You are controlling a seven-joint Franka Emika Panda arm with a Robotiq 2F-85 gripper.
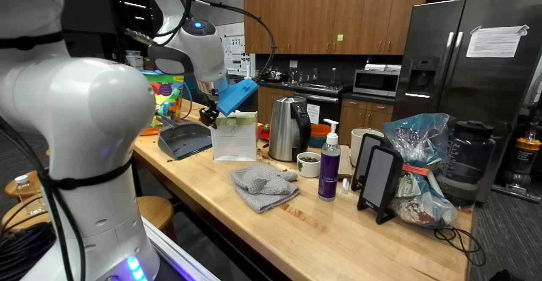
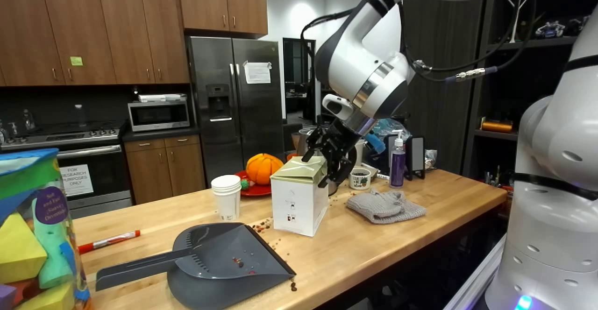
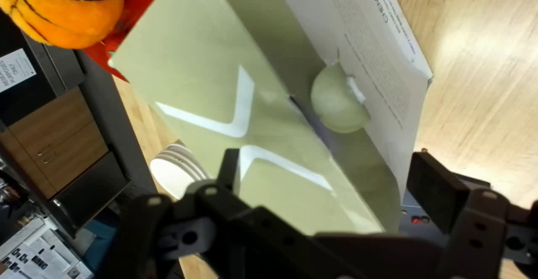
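Observation:
My gripper (image 2: 316,170) is at the top of a white box with a pale green lid (image 2: 294,202), tilted downward at it. In the wrist view its black fingers (image 3: 437,190) stand wide apart, with part of the green lid (image 3: 269,102) showing in the gap. Whether either finger touches the box, I cannot tell. The box stands upright on the wooden table, and its lid flap looks slightly raised, with a round green tab (image 3: 338,102) on the front. In an exterior view a blue part (image 1: 237,97) on the wrist hides some of the gripper.
A grey dustpan (image 2: 224,263) lies beside the box, with spilled peppercorns (image 2: 262,226) nearby. Around it stand stacked white cups (image 2: 229,198), an orange plush pumpkin (image 2: 264,167), a steel kettle (image 1: 283,133), a grey cloth (image 1: 264,185), a purple pump bottle (image 1: 329,169) and a toy bag (image 2: 42,235).

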